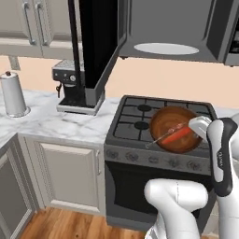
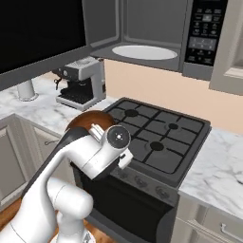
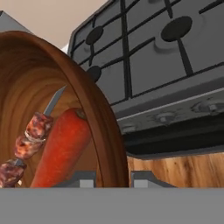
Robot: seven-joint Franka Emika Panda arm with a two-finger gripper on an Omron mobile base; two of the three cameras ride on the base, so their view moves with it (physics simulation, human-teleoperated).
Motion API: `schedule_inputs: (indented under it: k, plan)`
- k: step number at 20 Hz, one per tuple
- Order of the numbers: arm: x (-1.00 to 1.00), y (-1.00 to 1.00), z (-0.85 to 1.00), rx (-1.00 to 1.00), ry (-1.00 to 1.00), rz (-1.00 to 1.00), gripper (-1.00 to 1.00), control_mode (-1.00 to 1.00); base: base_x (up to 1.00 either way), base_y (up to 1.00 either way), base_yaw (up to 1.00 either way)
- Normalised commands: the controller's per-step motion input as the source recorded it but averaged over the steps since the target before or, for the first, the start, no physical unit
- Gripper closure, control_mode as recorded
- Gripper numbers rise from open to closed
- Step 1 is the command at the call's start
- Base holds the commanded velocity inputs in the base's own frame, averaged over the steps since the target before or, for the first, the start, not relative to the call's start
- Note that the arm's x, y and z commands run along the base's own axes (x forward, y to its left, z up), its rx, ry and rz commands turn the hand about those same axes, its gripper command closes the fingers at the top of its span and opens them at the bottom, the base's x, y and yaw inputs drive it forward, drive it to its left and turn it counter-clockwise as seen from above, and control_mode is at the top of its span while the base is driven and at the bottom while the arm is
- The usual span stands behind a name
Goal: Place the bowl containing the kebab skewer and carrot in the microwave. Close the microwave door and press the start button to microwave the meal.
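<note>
The reddish-brown bowl [image 1: 173, 122] hangs over the front right of the stove, and its rim [image 3: 103, 113] stands edge-on in the hand view. My gripper [image 3: 113, 180] is shut on that rim at the bowl's right side [image 1: 198, 125], one fingertip [image 3: 83, 179] inside and one outside. The orange carrot [image 3: 63, 148] and the kebab skewer [image 3: 30, 140] lie inside the bowl. Above, the microwave [image 1: 172, 25] stands open with its white turntable [image 1: 165, 48] bare. The microwave door [image 1: 95, 46] is swung out to the left. In the right base view my arm hides most of the bowl [image 2: 85, 121].
The black gas stove [image 1: 140, 116] sits below the bowl, with its knobs along the front. A coffee machine [image 1: 70, 86] stands on the marble counter under the open door, and a paper towel roll stands further left. The microwave's button panel [image 2: 204, 28] is at its right.
</note>
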Motion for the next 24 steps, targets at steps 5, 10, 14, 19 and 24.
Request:
schedule_inputs:
  k: [5, 10, 14, 19, 24]
  plan:
    - [0.00, 0.00, 0.00, 0.00, 0.00, 0.00, 1.00, 1.00, 0.42, -0.02, 0.02]
    - [0.00, 0.00, 0.00, 0.00, 0.00, 0.00, 1.00, 1.00, 0.45, 0.00, 0.00]
    - [0.00, 0.00, 0.00, 0.00, 0.00, 0.00, 1.00, 1.00, 0.47, 0.14, -0.01]
    - [0.06, 0.06, 0.00, 0.00, 0.00, -0.01, 1.00, -1.00, 0.19, 0.12, -0.01]
    - [0.00, 0.00, -0.02, 0.00, 0.00, 0.00, 1.00, -1.00, 0.00, 0.00, 0.00]
